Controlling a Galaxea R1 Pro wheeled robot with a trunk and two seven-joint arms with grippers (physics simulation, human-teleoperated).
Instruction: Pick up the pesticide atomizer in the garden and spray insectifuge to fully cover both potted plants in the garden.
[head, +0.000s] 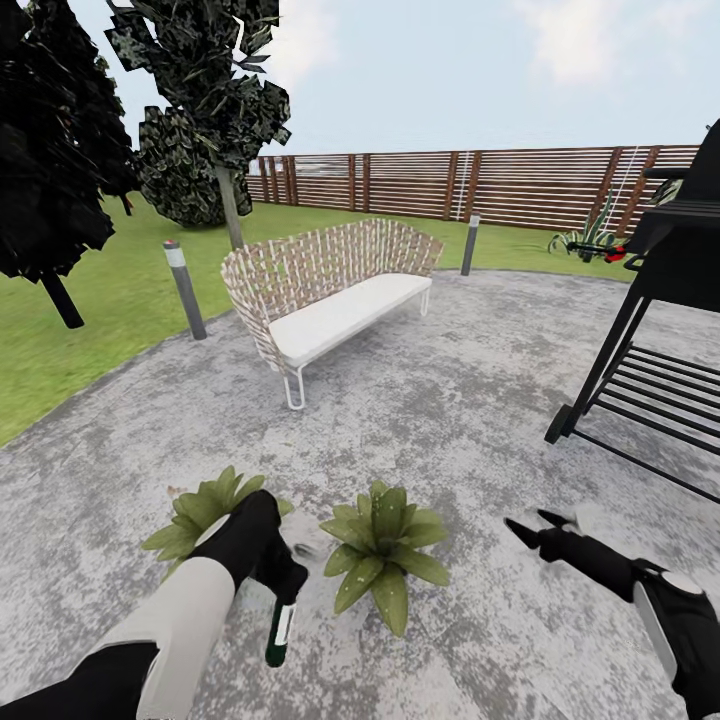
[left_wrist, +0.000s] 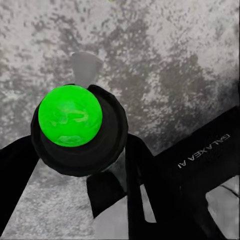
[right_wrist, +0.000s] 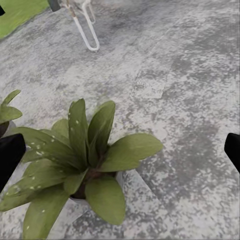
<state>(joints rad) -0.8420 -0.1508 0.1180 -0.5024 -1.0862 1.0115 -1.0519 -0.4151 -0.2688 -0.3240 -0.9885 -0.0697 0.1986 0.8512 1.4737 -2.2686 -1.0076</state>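
Our left gripper (head: 283, 590) clasps the slim dark-green pesticide atomizer (head: 280, 632), white-labelled, pointing down at the paving (head: 450, 400); our right gripper (head: 530, 527) gapes wide.

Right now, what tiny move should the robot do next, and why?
Probably tip the bottle toward the nearer plant. The left gripper holds it hanging downward over bare paving, between the two plants, so a spray from here would likely miss the leaves.
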